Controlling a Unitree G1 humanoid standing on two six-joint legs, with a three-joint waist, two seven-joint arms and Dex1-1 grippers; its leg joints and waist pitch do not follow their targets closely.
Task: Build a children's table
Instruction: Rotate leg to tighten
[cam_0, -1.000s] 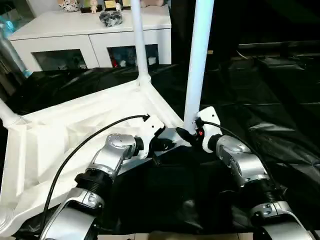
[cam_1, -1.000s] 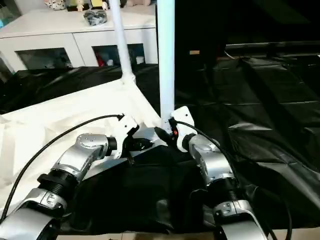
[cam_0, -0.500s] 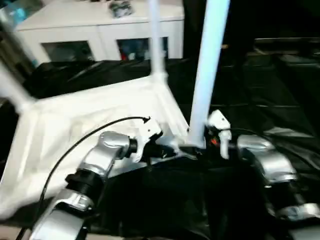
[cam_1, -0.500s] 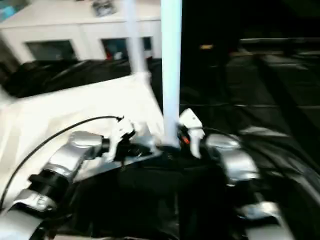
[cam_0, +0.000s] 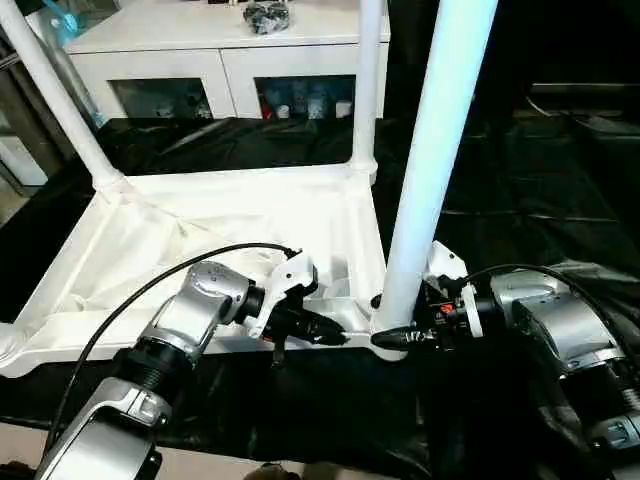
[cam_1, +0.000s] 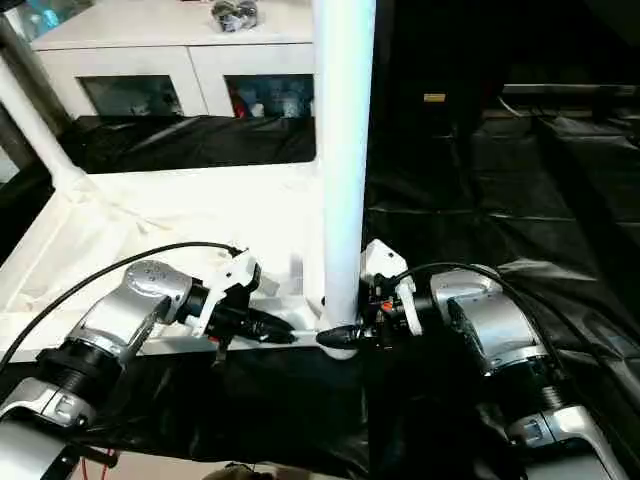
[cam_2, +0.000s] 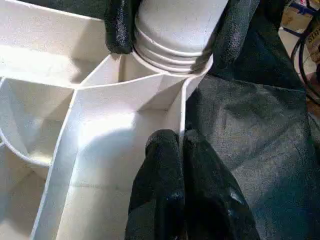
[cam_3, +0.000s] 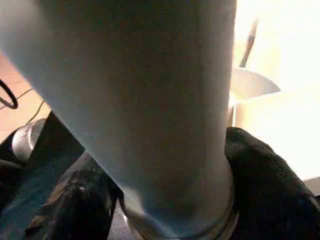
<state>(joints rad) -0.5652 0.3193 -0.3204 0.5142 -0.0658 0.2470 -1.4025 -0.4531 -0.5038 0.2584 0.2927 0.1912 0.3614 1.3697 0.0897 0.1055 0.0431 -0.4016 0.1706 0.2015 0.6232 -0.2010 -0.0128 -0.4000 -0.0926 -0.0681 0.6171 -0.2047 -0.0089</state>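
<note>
Black sheeting (cam_0: 520, 180) covers the ground where we work, and behind it stands one white cabinet (cam_0: 200, 40) with glass-fronted compartments and small objects on top. On the sheeting lies one white tabletop (cam_0: 200, 230), upside down, its ribbed underside facing up. We count three legs standing upright in its corner sockets: a far left leg (cam_0: 55, 95), a far right leg (cam_0: 367, 80), and a near right leg (cam_0: 430, 170), the thickest in view, rising just in front of us. Our two silver forearms reach in from below. Our left gripper (cam_0: 318, 330) has its jaws pressed together, and in the left wrist view its fingertips (cam_2: 167, 150) sit right at the thin near wall of the tabletop, close to the corner socket; we cannot tell whether the wall is pinched between them. Our right gripper (cam_0: 392, 338) has its jaws spread around the base of the near right leg, one finger (cam_3: 270, 175) on each side of the tube, just above the socket.
</note>
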